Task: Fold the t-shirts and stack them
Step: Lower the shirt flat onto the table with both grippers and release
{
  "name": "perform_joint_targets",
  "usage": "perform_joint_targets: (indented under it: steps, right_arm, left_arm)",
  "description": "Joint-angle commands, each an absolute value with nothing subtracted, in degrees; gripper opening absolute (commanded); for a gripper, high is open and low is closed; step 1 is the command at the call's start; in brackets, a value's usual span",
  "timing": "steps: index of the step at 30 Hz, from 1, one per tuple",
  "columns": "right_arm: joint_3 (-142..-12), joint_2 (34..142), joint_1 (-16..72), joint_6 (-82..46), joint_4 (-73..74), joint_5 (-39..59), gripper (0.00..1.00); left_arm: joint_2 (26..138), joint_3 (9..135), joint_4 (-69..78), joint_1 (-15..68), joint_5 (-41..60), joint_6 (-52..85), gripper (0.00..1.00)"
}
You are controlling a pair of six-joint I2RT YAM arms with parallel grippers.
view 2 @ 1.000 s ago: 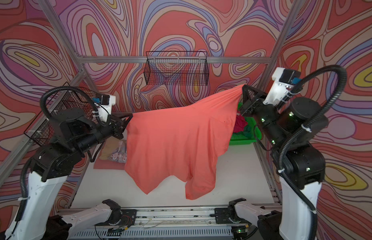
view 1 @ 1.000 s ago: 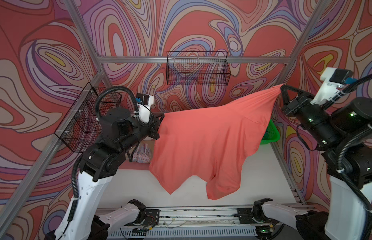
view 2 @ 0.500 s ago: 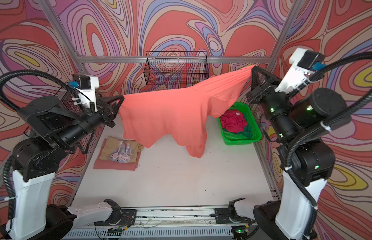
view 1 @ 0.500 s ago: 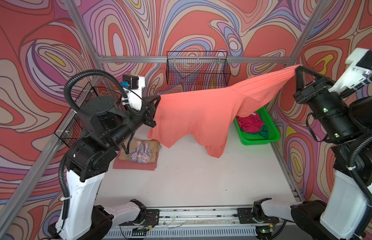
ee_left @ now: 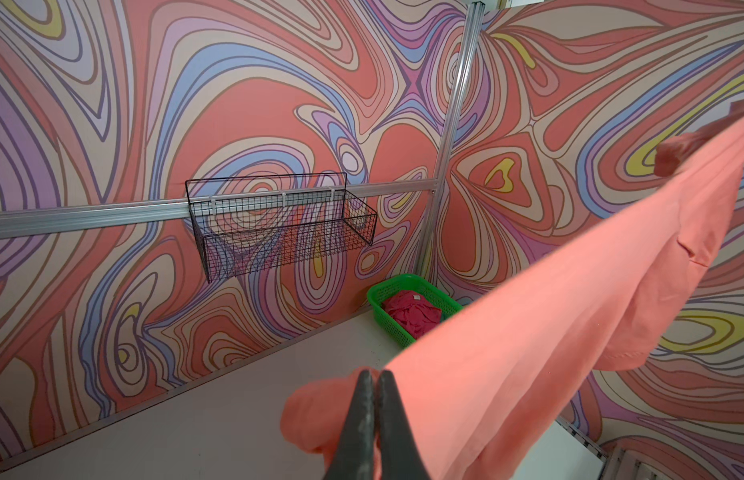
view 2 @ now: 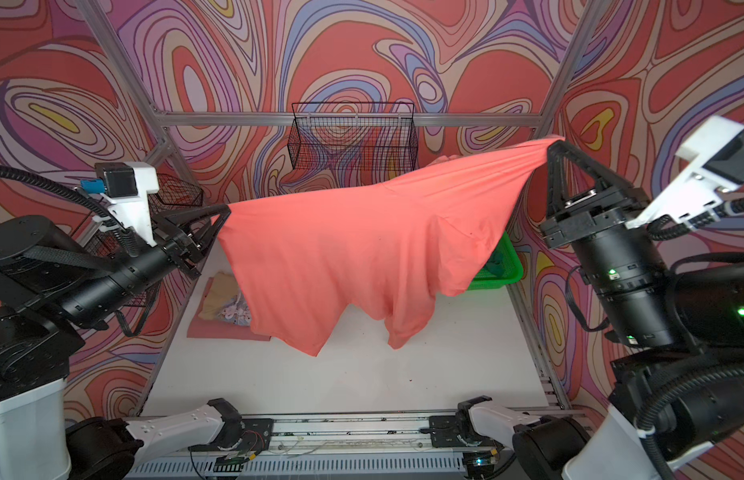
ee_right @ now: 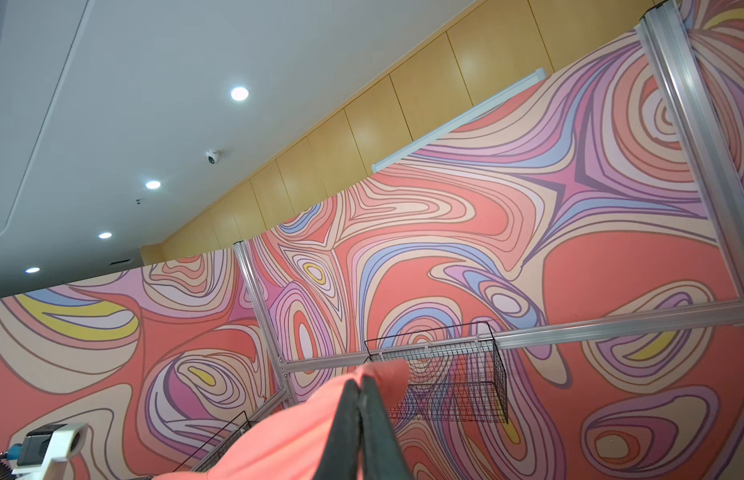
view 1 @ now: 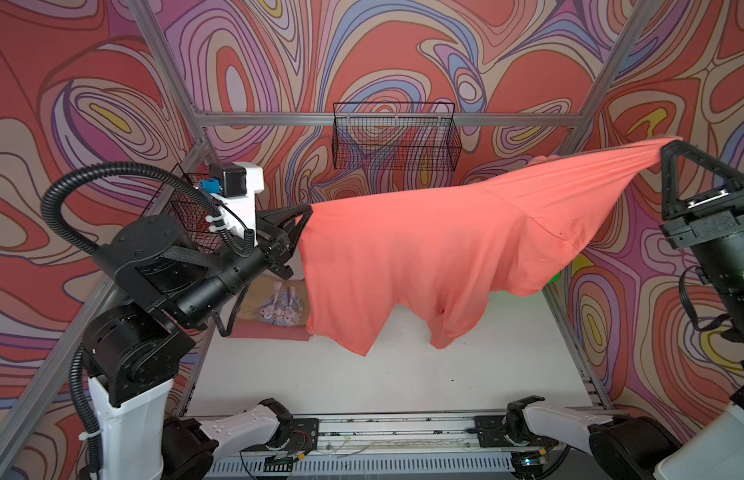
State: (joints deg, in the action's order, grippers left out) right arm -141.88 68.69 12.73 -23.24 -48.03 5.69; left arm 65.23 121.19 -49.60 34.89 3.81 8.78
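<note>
Above the white table (view 1: 403, 382) a coral-orange t-shirt (view 1: 424, 249) hangs stretched between the two arms. Its upper edge is taut and rises toward the right, and its lower points dangle loose. A black wire basket (view 1: 395, 141) is mounted on the back wall. At the table's far right corner sits a green basket (ee_left: 386, 291) holding a crumpled magenta shirt (ee_left: 407, 311). On the far left a tan printed shirt (view 2: 220, 291) lies on a salmon-pink shirt (view 2: 220, 332), both partly hidden behind the hanging cloth. The left gripper (view 1: 308, 209) has its fingers pressed together, pinching one corner of the coral cloth. The right gripper (view 1: 669, 145), held higher, pinches the opposite end the same way.
</note>
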Motion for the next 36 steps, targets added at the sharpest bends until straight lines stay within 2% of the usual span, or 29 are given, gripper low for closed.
perform_joint_targets:
  steps: [1,10,16,19,25,33,36]
  right_arm:
    - [-137.26,69.97,12.47,-22.17,-51.15,0.63,0.0]
    - [-110.09,76.18,12.24,-16.98,-43.61,-8.73,0.0]
    - [-97.43,88.17,7.31,-19.48,-33.78,-8.46,0.0]
    - [-94.5,95.73,6.42,-20.87,-29.56,-7.97,0.0]
    - [-99.51,110.44,6.34,-20.51,-27.43,-9.87,0.0]
    - [-115.17,126.93,6.31,-19.55,-30.36,-9.73,0.0]
    - [-120.42,131.88,6.26,-19.42,-31.35,-9.6,0.0]
  left_arm:
    - [66.29,118.91,-53.15,34.8,0.63,8.87,0.0]
    - [78.36,102.97,-51.95,34.39,-10.01,4.38,0.0]
    - [95.07,99.68,-50.44,30.35,-10.83,5.93,0.0]
    - [105.02,102.83,-50.97,29.06,-13.15,5.74,0.0]
    - [120.76,114.4,-52.61,27.28,-14.44,5.07,0.0]
    - [136.39,133.84,-57.28,23.44,-15.13,4.0,0.0]
    - [139.66,138.33,-56.97,21.98,-14.27,3.95,0.09]
